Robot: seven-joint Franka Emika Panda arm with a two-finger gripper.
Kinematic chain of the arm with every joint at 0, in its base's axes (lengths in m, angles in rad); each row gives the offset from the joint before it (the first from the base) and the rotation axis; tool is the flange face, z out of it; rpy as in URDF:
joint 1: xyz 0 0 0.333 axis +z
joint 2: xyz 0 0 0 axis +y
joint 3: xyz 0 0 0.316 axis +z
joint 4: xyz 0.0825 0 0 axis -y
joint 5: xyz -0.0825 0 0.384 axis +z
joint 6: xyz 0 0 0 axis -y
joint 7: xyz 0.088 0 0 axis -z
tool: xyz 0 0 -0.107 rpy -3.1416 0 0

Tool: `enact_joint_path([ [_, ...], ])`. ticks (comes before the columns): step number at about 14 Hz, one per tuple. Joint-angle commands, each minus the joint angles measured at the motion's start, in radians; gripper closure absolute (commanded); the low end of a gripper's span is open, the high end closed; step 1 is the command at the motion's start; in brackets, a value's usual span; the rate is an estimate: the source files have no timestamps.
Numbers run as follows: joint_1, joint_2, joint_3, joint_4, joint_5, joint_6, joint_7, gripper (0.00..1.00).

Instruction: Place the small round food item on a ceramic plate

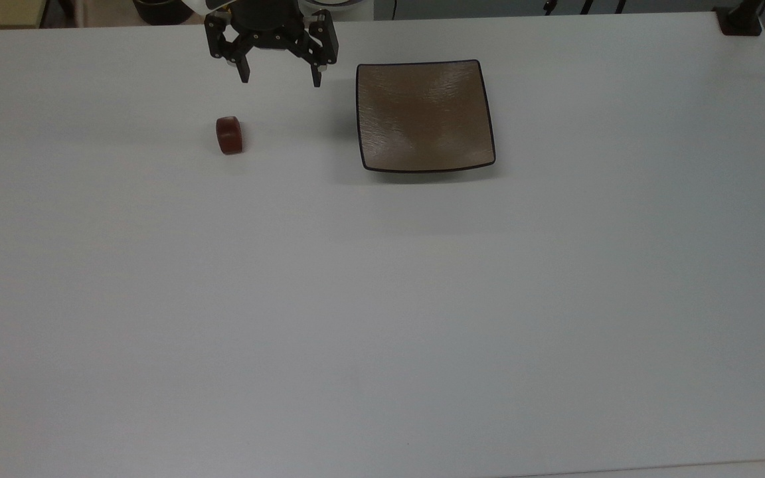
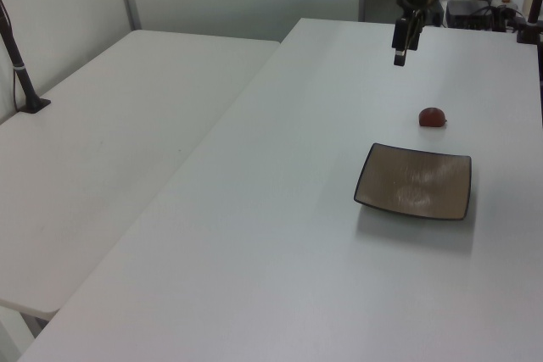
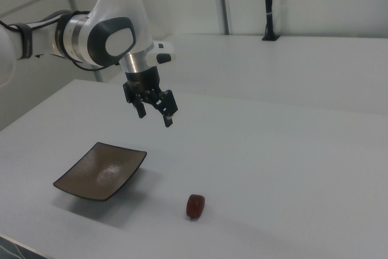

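The hand point(image 1: 281, 81) hangs above the table point(image 1: 382, 299) with its two fingers spread wide and nothing between them. The small round food item point(image 1: 229, 135) lies on the table below the hand and a little toward the top view's left of it, well clear of both fingertips. The ceramic plate point(image 1: 425, 115) sits empty on the hand's other side, toward the top view's right, apart from the food item.

The likely trouble lies in the pickup. The item is stubby and rounded, so if the fingers close off-centre or across its curved side, it would probably roll or squirt out across the smooth table. A descent that stops too high would catch only its top; one too low would press the fingertips into the table. The plate's upcurved edges should help keep the item from rolling off once released, though a drop from height might bounce it out.

The arm's upper part is cut off at the top view's edge, and the fingertips' inner pads are hard to make out.
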Motion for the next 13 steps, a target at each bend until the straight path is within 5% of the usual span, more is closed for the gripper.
enact_joint_path([
  [1, 0.001, -0.006, -0.003, -0.016, 0.007, 0.024, -0.027, 0.0],
  [13, 0.0, -0.051, -0.006, -0.078, 0.002, 0.076, -0.038, 0.0],
])
